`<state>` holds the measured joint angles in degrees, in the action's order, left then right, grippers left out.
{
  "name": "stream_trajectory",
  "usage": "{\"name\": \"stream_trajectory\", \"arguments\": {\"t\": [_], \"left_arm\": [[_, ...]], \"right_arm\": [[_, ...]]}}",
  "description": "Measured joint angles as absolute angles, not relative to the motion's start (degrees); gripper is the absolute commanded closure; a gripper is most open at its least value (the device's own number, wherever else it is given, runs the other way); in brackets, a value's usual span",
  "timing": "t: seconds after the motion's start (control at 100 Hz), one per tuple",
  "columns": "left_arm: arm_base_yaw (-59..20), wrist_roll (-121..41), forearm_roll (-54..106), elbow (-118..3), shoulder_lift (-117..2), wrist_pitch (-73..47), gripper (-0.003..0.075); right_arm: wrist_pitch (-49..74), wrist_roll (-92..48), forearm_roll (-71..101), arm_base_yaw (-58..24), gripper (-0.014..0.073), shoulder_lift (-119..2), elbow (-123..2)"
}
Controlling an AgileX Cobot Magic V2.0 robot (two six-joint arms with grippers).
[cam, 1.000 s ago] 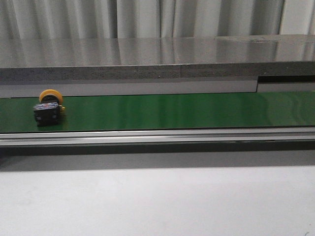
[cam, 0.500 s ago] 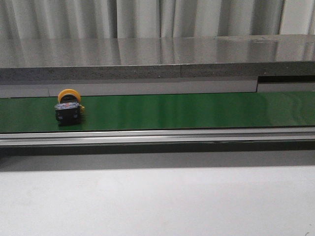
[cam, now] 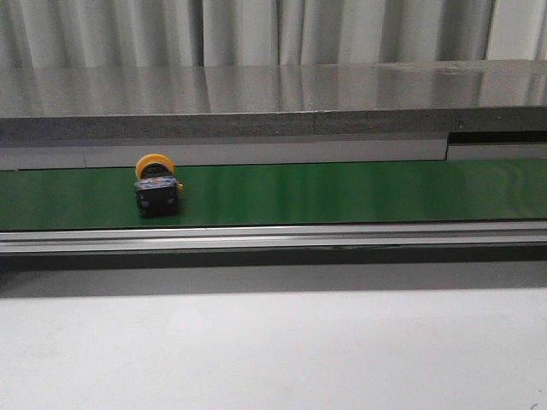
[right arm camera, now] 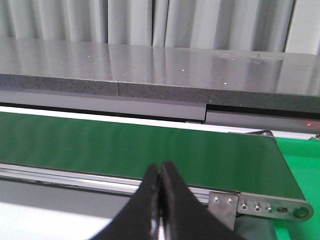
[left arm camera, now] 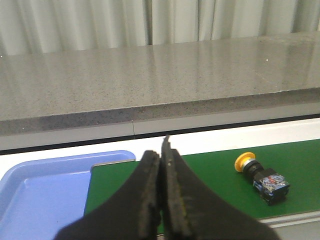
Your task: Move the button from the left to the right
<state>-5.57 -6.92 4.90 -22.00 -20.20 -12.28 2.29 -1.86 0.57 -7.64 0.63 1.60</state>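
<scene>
The button (cam: 155,184) has travelled rightward along the green belt (cam: 342,192) since the earlier frames: a second ago it sat near the left edge of the front view, half a second ago a little further in, and now you see it further right again, though it remains on the left part of the belt. Nothing else in the front view has changed.

Look at the front view and you find the button at about nine o'clock from the picture's centre, lying on its side with the yellow-orange cap turned toward the far edge of the belt and the black body toward the near rail (cam: 273,237). It rests on the belt alone, with nothing touching it.

In the left wrist view the button (left arm camera: 262,174) lies on the belt at about four o'clock from the picture's centre, well apart from the left gripper (left arm camera: 162,150). That gripper's jaws are pressed together and hold nothing. A blue tray (left arm camera: 45,195) sits just beside the end of the belt.

In the right wrist view you see the right gripper (right arm camera: 160,169) with its jaws likewise pressed together and holding nothing, above the belt's near rail close to the belt's end with the metal bracket (right arm camera: 260,205). The button does not appear there.
</scene>
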Motion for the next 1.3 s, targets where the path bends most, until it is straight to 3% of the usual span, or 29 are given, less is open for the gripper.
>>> {"name": "stream_trajectory", "arguments": {"t": [0.34,0.82,1.21,1.3], "left_arm": [[-5.6,-6.9,4.9,-22.0,-20.2,-12.3,0.074],[-5.6,-6.9,4.9,-22.0,-20.2,-12.3,0.074],[-5.6,-6.9,4.9,-22.0,-20.2,-12.3,0.074],[-5.6,-6.9,4.9,-22.0,-20.2,-12.3,0.074]], "right_arm": [[11.8,-1.9,1.6,-7.6,0.0662,-3.0,-9.3],[36.6,-1.9,1.9,-7.6,0.0662,-33.7,-35.9],[39.2,-1.9,3.5,-7.6,0.0654,-49.1,-42.9],[39.2,-1.9,3.5,-7.6,0.0585,-49.6,-42.9]]}}
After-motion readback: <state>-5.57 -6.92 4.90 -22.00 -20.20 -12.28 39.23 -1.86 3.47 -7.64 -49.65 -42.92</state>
